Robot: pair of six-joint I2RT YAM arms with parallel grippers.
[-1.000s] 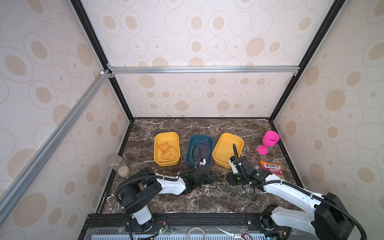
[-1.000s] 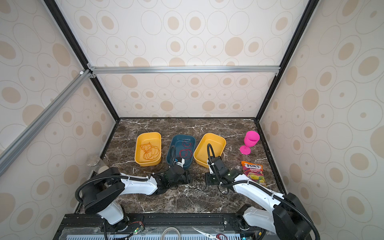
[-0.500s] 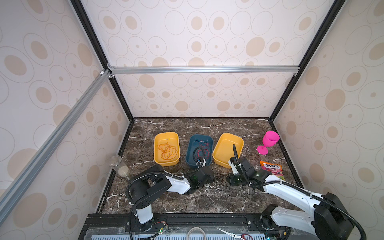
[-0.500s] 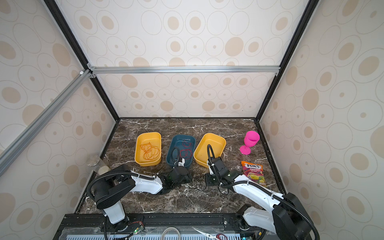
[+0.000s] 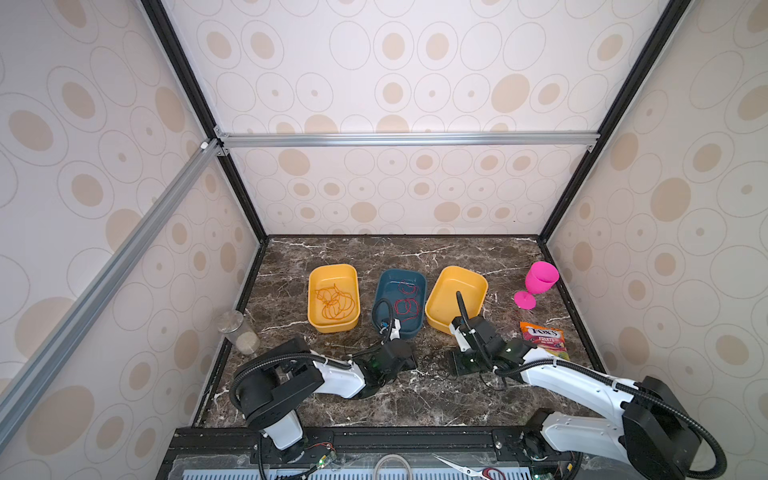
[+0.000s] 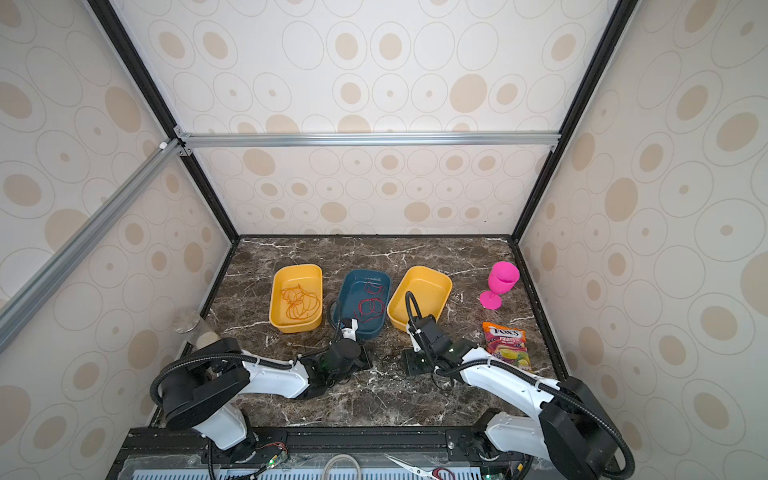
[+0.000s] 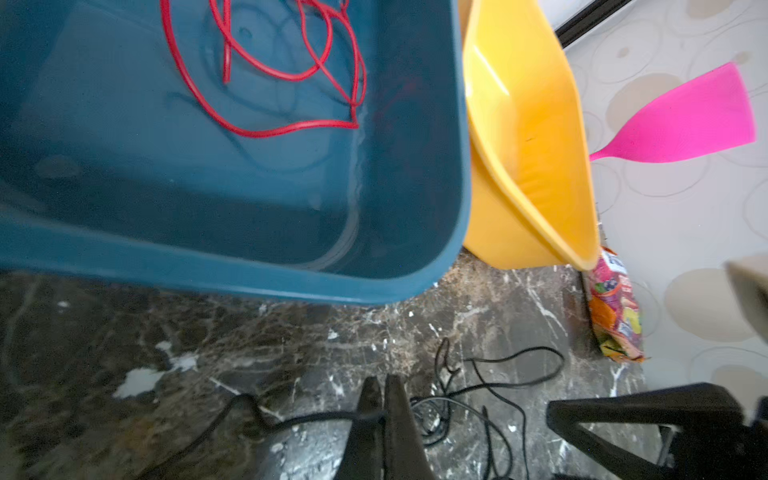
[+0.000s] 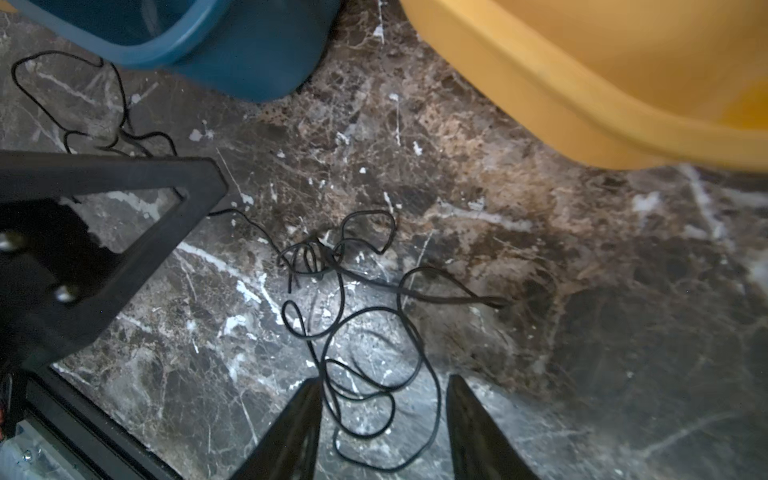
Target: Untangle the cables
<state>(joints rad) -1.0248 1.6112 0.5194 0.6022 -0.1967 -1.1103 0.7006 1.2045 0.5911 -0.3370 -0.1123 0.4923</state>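
Two-armed, working over the veined marble bench (image 5: pixel 415 399), inside dotted beige walls (image 5: pixel 395 199). Pinching the black cable (image 8: pixel 309 259) in the closed left claw (image 7: pixel 380 386); holding the right claw (image 8: pixel 384 378) parted over its loose loops. Showing red cable (image 5: pixel 405 305) in the teal tray (image 5: pixel 415 277), orange cable (image 5: pixel 334 303) in a yellow tray (image 5: pixel 332 270).
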